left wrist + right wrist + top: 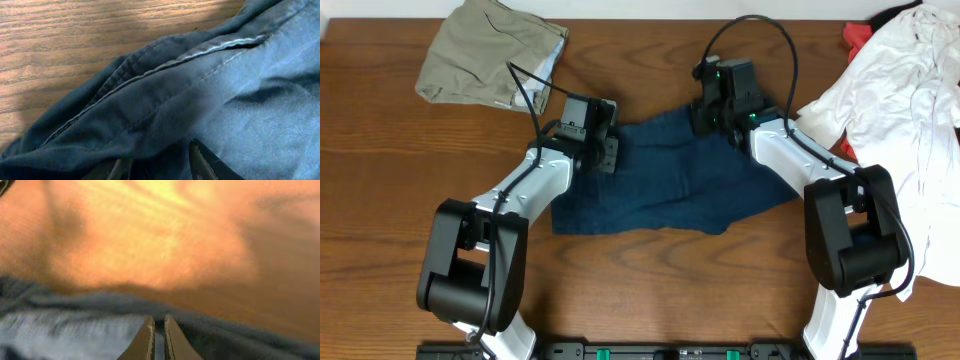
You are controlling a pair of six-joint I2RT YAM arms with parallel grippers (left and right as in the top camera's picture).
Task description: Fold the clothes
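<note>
We judge the job partly done: the navy shorts [670,185] lie rumpled and unfolded in the middle of the bench [650,290]. The khaki garment [490,50] lies folded on a stack at the back left and the white garment [890,90] is heaped at the right. Only the overhead view shows those piles. The right wrist view (badly blurred) shows the right pincer [159,340] pressed together, apparently pinching the shorts' far hem. The left wrist view shows the left pincer [159,165] partly spread over a seam; whether it grips, we cannot tell.
</note>
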